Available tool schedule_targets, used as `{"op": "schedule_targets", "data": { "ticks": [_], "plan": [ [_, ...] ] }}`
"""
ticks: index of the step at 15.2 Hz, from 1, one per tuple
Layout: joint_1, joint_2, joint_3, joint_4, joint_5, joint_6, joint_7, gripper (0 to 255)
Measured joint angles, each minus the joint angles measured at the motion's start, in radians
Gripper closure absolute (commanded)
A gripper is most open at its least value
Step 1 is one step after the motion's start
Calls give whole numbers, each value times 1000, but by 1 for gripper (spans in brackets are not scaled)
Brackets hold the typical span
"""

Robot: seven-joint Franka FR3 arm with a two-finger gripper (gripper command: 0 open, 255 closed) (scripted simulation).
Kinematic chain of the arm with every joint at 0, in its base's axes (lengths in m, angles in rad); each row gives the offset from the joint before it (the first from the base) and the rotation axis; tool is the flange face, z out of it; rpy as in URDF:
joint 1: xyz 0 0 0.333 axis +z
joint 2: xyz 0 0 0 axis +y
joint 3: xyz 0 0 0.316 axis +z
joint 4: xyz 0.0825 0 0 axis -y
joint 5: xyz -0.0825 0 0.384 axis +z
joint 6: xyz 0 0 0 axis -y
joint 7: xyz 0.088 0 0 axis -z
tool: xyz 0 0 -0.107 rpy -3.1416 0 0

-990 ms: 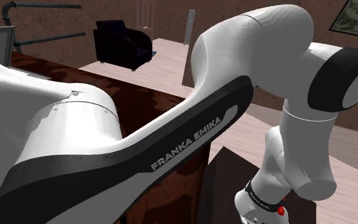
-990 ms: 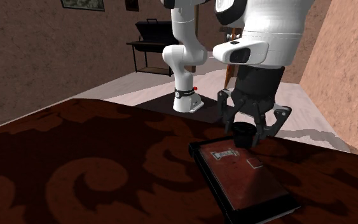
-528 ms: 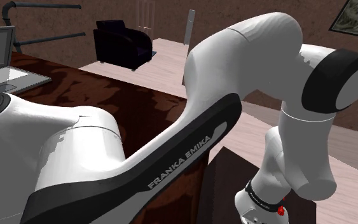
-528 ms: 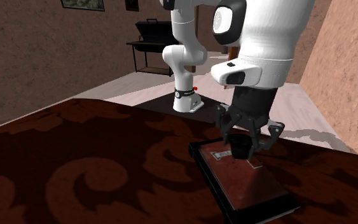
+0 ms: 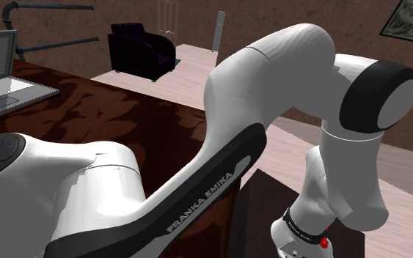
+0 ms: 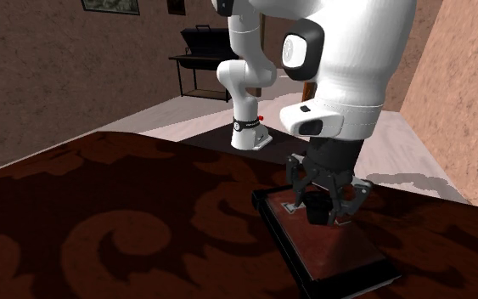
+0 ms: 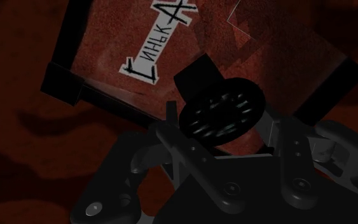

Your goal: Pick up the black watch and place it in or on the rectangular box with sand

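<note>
Second exterior view | gripper (image 6: 323, 202) clasps black watch (image 6: 317, 210) | over rectangular box (image 6: 282, 245)

A black watch (image 7: 222, 115) above reddish box (image 7: 117, 35)

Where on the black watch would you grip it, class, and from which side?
Grip the black watch across its round case, coming down from above: the case seems compact enough to sit between two fingers, the strap stub less so. The gripper clasps it this way above the box.

Arm (image 5: 271, 80) bent fwd — gripper (image 6: 323, 204) down, clasping watch (image 6: 315, 209).
</note>
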Motion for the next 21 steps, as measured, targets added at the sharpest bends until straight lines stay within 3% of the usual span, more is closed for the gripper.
{"op": "schedule_targets", "data": {
  "ticks": [4, 5, 11, 16, 21],
  "plan": [
    [0, 1, 0, -1, -1, 2, 0, 255],
    [0, 1, 0, -1, -1, 2, 0, 0],
    [0, 1, 0, -1, -1, 2, 0, 0],
    [-6, -43, 12, 53, 25, -90, -19, 0],
    [-4, -48, 14, 61, 28, -103, -18, 0]
  ]
}}
